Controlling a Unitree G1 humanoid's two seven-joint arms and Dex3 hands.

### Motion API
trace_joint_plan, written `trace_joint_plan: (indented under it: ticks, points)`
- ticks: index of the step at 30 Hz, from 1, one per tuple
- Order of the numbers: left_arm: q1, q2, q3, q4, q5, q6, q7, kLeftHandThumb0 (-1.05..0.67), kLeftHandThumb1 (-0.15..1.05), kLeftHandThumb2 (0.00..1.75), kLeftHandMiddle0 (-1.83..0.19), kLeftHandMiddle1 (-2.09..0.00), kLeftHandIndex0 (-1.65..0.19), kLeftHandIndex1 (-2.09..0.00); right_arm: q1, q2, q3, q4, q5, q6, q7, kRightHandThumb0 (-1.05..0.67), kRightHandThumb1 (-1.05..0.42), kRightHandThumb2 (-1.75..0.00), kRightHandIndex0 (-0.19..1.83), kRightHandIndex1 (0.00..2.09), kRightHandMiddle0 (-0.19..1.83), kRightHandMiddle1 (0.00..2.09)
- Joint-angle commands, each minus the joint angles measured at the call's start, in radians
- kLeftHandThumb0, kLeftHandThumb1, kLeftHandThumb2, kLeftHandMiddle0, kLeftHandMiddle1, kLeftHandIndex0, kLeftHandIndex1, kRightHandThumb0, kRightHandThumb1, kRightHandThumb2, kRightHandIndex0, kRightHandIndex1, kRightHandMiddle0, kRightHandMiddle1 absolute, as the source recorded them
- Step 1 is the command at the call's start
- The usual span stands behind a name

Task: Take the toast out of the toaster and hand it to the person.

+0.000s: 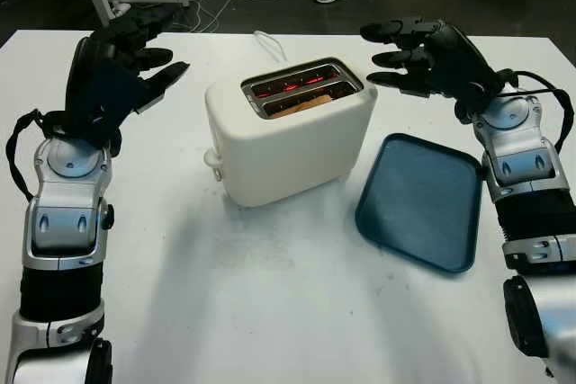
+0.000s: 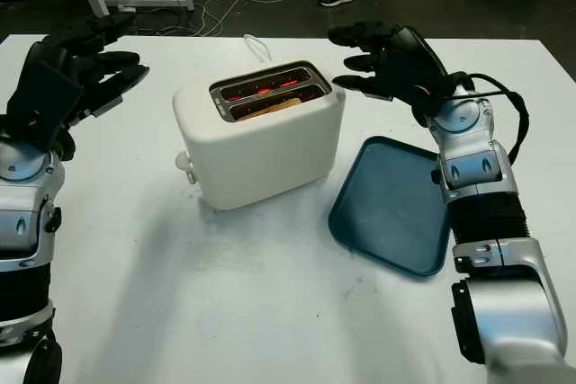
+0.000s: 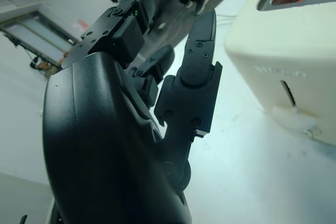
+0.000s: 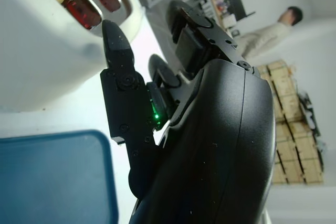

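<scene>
Toast (image 1: 297, 106) seated low in near slot of toaster (image 1: 288, 141) — elements glowing red. Right hand (image 1: 409, 56) raised beside slots, open, holding nothing. Left hand (image 1: 121, 65) open, well apart. Tray (image 1: 418, 200) placed alongside.

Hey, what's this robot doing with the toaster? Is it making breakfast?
Something like that. A cream-white two-slot toaster stands mid-table with its elements glowing red and a slice of browned toast sitting low in the nearer slot. The robot's black left hand hovers open on one side of the toaster, and its black right hand hovers open on the other, close to the slots. Neither touches anything yet. A dark blue plastic tray lies on the white table beside the toaster, under the right arm.
</scene>
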Motion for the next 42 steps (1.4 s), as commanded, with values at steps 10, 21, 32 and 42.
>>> trace_joint_plan:
  ticks: [10,21,32,42]
  points:
    - [0.014,-0.002,-0.015,-0.034,0.015,-0.006,0.004,-0.41,0.92,0.07,-0.38,-0.72,-0.62,-0.04,0.001,-0.007,-0.022,-0.001,0.006,-0.006,-0.006,-0.32,-0.9,0.0,0.65,0.05,0.6,0.01]
    - [0.026,-0.006,-0.02,-0.064,0.005,0.012,-0.006,-0.39,0.92,0.07,-0.35,-0.75,-0.62,-0.03,-0.001,-0.001,-0.026,0.006,0.018,-0.005,0.007,-0.36,-0.9,0.0,0.65,0.05,0.6,0.01]
    - [0.019,-0.005,-0.02,-0.054,0.001,0.008,-0.004,-0.39,0.92,0.07,-0.34,-0.79,-0.62,-0.04,0.012,0.013,-0.036,-0.03,0.033,0.04,0.007,-0.37,-0.9,0.0,0.64,0.03,0.59,0.0]
    - [0.007,-0.007,-0.022,-0.054,0.001,0.017,-0.001,-0.41,0.92,0.06,-0.32,-0.83,-0.63,-0.05,0.026,0.017,-0.04,-0.079,0.041,0.082,0.007,-0.37,-0.9,0.0,0.66,0.04,0.61,0.01]
